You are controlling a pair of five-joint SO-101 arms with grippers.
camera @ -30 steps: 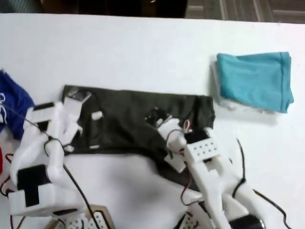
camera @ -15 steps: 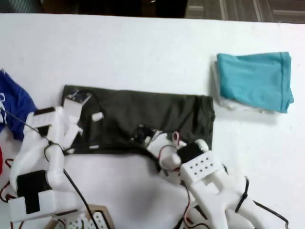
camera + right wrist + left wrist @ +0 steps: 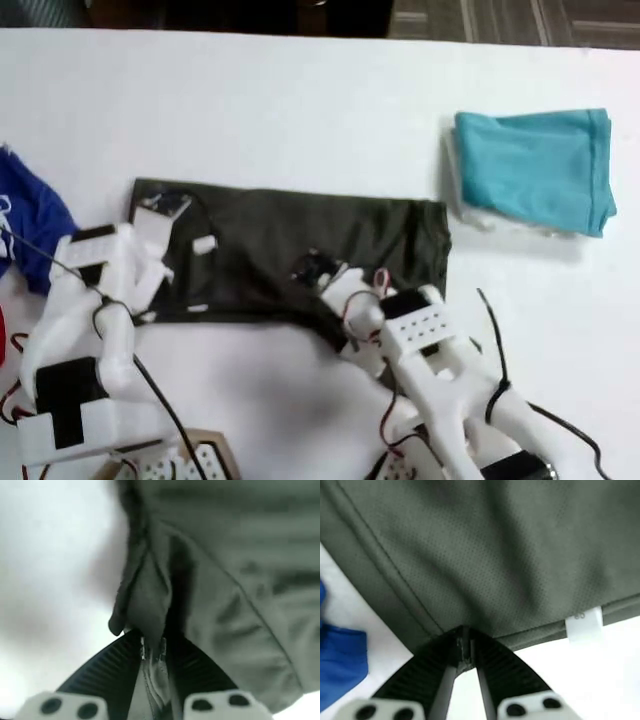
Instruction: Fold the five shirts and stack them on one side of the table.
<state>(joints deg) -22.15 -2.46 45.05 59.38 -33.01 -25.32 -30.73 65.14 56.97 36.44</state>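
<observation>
White flat worktop (image 3: 300,90) carries everything; the biggest item on it is the dark olive-green knit shirt (image 3: 290,235), spread as a long band across the middle, running 9 to 3 o'clock, already narrowed lengthwise, its 6 o'clock edge rumpled near the centre; teal folded shirt (image 3: 535,170) sits at 2 o'clock, well apart from the olive one, on top of a pale folded cloth (image 3: 470,215); looks like the stack side; blue crumpled shirt (image 3: 25,230) lies at the 9 o'clock edge, just beside the olive shirt's end, unfolded.

Left pincer (image 3: 464,647) is at the olive shirt's 9 o'clock end; jaws closed down to a sliver, nipping the stitched hem; a small white label (image 3: 584,625) hangs off the same hem nearby.

Right pincer (image 3: 152,647) is at the shirt's 6 o'clock edge near the middle; jaws clamped tight on a bunched ridge of fabric (image 3: 145,600) that stands up between them.

Handling, as a judgement: light, limp, thin mesh knit; no stiffness, so it will sag and drag between the two holds and crease wherever it bunches; not fragile, a bit slick on the smooth top. Best holds are hems and corners, where the doubled seam gives bite; the right's mid-edge bunch may slip or pull one layer only; a corner at the 3 o'clock end would likely fold cleaner.
</observation>
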